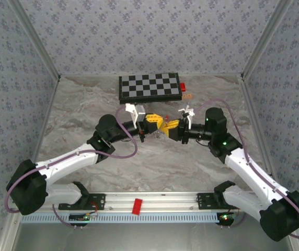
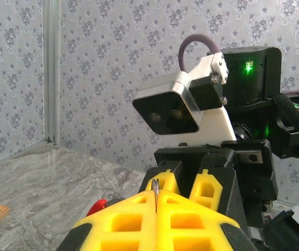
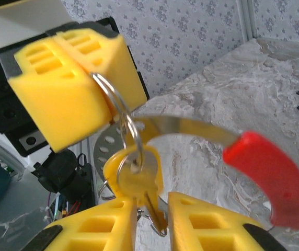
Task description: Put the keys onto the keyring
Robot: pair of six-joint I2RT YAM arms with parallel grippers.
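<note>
From above we are seeing the left gripper [image 1: 154, 122] and right gripper [image 1: 167, 127] standing tip to tip, their load too small to read. The right wrist view is giving us more: the left gripper is clamping the keyring [image 3: 181, 127], and the right jaws are standing narrowly apart around the blade of the key [image 3: 149, 179] hanging from it. Patterned walls [image 1: 139, 31] are enclosing the marbled table [image 1: 154, 167]; a chessboard [image 1: 149, 86] is lying beyond both tips.

Bright, even, diffuse light from above; faint soft shadows on table [image 1: 154, 170]. Right wrist view at close range: keyring [image 3: 191, 126] soft, glare along its metal, red part blurred. Left wrist view: green lamp [image 2: 249, 67] blooming.
</note>
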